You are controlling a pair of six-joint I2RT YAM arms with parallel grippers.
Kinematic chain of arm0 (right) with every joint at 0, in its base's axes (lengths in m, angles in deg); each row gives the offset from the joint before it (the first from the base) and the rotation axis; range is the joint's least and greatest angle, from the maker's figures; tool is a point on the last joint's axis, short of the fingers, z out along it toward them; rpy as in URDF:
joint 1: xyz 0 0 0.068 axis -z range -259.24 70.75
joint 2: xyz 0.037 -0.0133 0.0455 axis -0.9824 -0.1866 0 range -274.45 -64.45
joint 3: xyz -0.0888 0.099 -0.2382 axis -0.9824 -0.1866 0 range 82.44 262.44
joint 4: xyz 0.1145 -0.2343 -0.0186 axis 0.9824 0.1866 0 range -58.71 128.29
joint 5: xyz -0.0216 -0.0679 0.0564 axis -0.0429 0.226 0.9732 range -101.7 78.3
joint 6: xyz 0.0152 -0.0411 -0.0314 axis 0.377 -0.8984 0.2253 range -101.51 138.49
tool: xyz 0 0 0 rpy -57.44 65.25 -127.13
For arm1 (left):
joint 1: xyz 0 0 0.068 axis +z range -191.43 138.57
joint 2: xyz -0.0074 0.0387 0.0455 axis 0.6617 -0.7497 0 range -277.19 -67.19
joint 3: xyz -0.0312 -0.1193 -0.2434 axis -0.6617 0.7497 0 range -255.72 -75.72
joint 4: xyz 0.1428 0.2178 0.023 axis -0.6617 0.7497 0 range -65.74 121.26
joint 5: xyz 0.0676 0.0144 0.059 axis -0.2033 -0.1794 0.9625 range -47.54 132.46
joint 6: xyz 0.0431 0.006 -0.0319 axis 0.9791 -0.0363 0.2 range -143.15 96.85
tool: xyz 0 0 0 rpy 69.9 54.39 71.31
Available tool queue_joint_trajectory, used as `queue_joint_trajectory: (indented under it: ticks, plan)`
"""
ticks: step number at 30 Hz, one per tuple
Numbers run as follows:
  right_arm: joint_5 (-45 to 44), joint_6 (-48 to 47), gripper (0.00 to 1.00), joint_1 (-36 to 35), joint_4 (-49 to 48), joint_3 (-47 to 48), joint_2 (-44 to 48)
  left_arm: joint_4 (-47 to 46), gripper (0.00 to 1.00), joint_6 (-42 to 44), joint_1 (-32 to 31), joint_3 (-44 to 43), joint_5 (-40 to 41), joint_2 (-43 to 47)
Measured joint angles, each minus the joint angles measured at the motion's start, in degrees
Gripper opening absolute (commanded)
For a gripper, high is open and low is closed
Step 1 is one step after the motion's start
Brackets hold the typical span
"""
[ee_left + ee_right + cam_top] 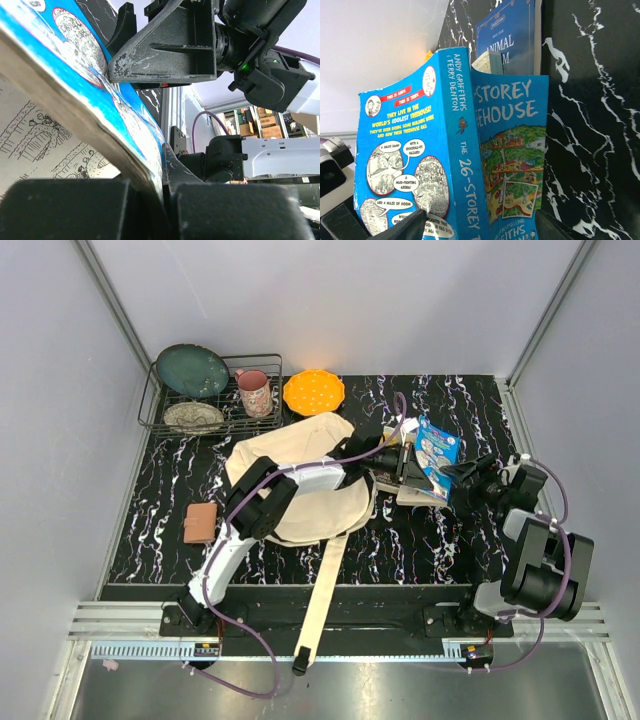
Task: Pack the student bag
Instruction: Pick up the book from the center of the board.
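1 bag [285, 445] near left end effector [418, 470]

The book [437, 453] is right of the student bag [292, 450] — rack [150, 410] behind it, wallet [201, 523] left.

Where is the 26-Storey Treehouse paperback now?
In the top view the paperback is right of centre, beside the student bag, clamped in the left gripper, facing the open right gripper.

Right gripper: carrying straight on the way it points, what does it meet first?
The blue paperback: its spine faces the open right gripper, and the left gripper clamps it. It looks close, though depth is unclear.
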Motion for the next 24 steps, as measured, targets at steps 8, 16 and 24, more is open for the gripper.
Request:
queue_joint_trajectory:
  ticks: [8, 16, 24]
  plan:
    - [0.1, 3.3, 0.58, -2.5, -7.0, 0.1, -3.1, 0.1, 0.00, -0.3, 0.7, 0.0, -0.1, -0.6]
    - [-0.4, 3.8, 0.24, -2.6, -8.6, 0.2, -3.2, 0.0, 0.00, -0.7, 0.9, 0.0, -0.3, -1.0]
    - [-0.3, 2.3, 0.00, -2.6, -9.2, 0.3, -3.4, -0.2, 0.47, -1.4, 1.5, -0.2, -0.9, -1.0]
